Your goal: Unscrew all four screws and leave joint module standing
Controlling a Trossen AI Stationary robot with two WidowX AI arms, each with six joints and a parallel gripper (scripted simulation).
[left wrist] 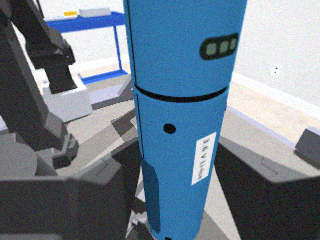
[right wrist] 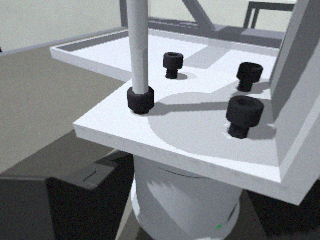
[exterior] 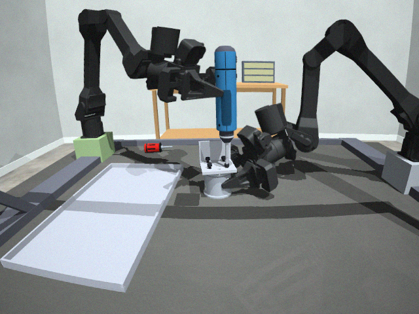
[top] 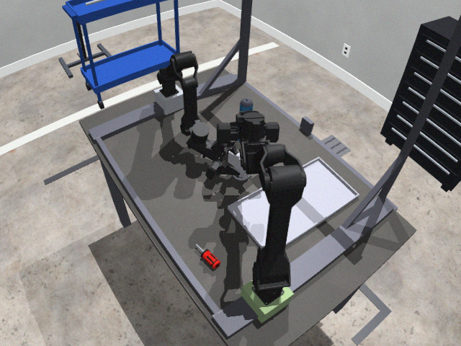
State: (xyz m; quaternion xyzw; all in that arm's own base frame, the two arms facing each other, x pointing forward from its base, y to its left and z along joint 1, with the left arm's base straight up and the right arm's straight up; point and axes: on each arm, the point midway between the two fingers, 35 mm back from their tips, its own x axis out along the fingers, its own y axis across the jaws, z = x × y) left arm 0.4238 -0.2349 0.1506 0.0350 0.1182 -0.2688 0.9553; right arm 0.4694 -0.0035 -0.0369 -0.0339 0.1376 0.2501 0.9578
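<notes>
Setup: your left gripper (top: 248, 118) (exterior: 222, 91) (left wrist: 176, 142) has its fingers closed around the barrel of the electric screwdriver (top: 245, 105) (exterior: 226, 111) (left wrist: 180, 115) (right wrist: 139, 45). Your right gripper (top: 230, 163) (exterior: 220, 184) (right wrist: 187, 154) appears to pinch the joint module (top: 240, 177) (exterior: 215, 184) (right wrist: 185, 200), upright on the table below the bracket (top: 234, 161) (exterior: 220, 170) (right wrist: 105, 120).

Working step, judged: loosening the near corner screw (exterior: 226, 165) (right wrist: 140, 101). Its head sits low beneath the bit. The three other screws (right wrist: 244, 111) stand proud, shanks showing, so this is probably your last.

Risks:
- Drift sideways and the bit may slip from the socket, spinning without turning the screw.
- Too much downward push near the plate's edge could tip the unfixed module; a weak right grip could let it twist with the screw.
- Lift carelessly and the bit may drag the screw or nudge the bracket. Retreat straight up; don't leave the tool standing there.
- Open the right fingers unevenly and you could knock the module over.

Materials: smooth blue barrel, black seam ring, slim pale shaft. Bracket is a flat white plate with an upright wall, square-edged; module is a pale, glossy cylinder with a flared foot. Screws are matte black, round-headed.
</notes>
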